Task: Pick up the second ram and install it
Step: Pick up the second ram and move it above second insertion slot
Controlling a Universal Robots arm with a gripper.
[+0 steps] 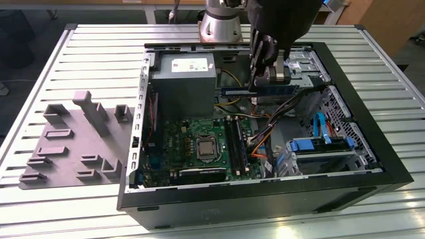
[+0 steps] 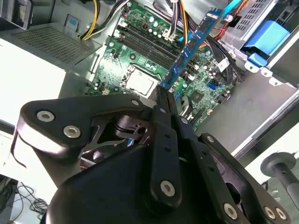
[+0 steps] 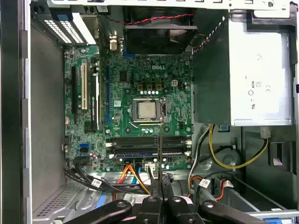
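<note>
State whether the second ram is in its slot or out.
Out: the claw holds the second ram in the air above the motherboard.

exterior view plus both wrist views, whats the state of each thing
gripper: shut on the second ram
second ram: held level in the air over the case, not in a slot
computer case: lying on its side, panel off
cpu socket: uncovered, no cooler on it

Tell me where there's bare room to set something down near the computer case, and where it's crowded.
Bare table slats lie between the grey tray and the table's far edge, and along the case on the exterior view's right. Inside the case is crowded: cables, blue drive cage, and the gripper holding the memory stick.
</note>
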